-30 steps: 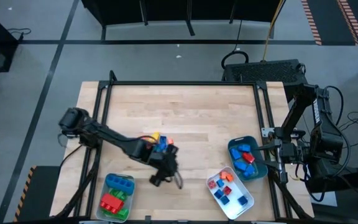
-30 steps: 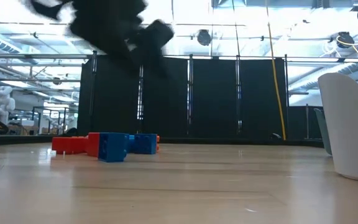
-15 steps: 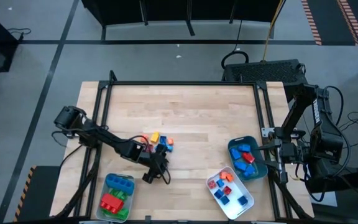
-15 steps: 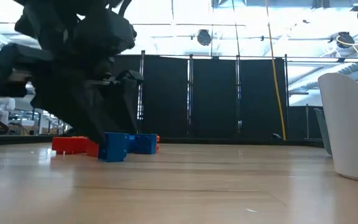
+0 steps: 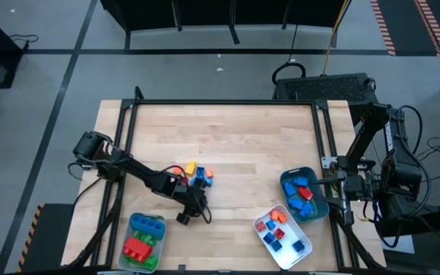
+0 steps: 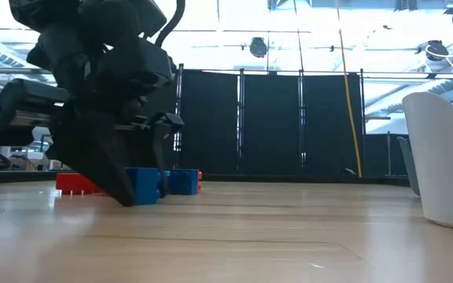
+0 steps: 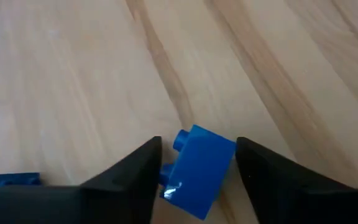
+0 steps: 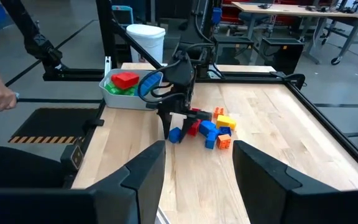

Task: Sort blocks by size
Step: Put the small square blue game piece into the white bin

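On the wooden table (image 5: 228, 137), your left gripper (image 7: 194, 163) has its fingers spread around a blue block (image 7: 197, 171), ready to pinch and sort it.

Pale wooden table (image 5: 228, 137) — loose blocks (image 5: 195, 173) near its middle, three trays (image 5: 145, 242) along the near edge

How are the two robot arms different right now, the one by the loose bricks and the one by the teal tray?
The left gripper is down at the tabletop, its fingers either side of a blue brick beside the loose pile. The right gripper is off at the table's right edge by the teal tray, with nothing between its open fingers. Both are dark, two-fingered arms.
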You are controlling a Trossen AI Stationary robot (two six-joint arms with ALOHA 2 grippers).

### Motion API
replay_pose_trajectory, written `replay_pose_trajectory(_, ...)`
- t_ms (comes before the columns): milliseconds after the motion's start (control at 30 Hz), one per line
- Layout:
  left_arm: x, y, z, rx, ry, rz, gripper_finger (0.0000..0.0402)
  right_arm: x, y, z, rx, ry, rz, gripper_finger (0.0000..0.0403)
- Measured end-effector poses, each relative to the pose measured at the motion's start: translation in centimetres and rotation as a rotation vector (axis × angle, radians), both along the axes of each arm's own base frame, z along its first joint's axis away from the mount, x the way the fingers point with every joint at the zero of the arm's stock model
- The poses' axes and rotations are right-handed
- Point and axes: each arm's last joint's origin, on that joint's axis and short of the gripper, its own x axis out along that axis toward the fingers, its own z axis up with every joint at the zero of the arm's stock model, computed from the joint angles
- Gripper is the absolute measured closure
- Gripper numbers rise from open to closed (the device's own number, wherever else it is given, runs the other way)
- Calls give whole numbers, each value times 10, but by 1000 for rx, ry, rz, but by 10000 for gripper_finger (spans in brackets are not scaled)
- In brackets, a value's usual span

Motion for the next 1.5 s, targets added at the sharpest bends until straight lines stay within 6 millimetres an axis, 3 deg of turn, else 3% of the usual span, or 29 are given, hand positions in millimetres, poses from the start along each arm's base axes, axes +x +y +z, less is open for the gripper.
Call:
replay_pose_trajectory(233, 3, -1, 3, -1, -8, 13, 308, 0, 0, 0, 0, 0, 0, 232)
replay_pose_trajectory(367, 16, -4, 16, -16, -36, 60, 308, 0, 0, 0, 0, 0, 0, 232)
replay_pose_trajectory(500, 42, -12, 51, -31, -195, 72, 308, 0, 0, 0, -1, 0, 0, 232)
replay_pose_trajectory(700, 72, -19, 106, -50, -615, 14, 308, 0, 0, 0, -1, 0, 1, 232)
replay_pose_trajectory(800, 84, -18, 118, -63, -749, 6, 308, 0, 0, 0, -1, 0, 0, 232)
replay_pose_trajectory(967, 115, -23, 113, -121, -803, -43, 308, 0, 0, 0, 5, 0, -1, 232)
replay_pose_trajectory(1267, 180, -43, 80, -151, -802, -97, 307, 0, 0, 0, 8, 0, -2, 232)
replay_pose_trajectory(1500, 202, -49, 59, -147, -748, -107, 302, 0, 0, 0, 8, 1, -2, 232)
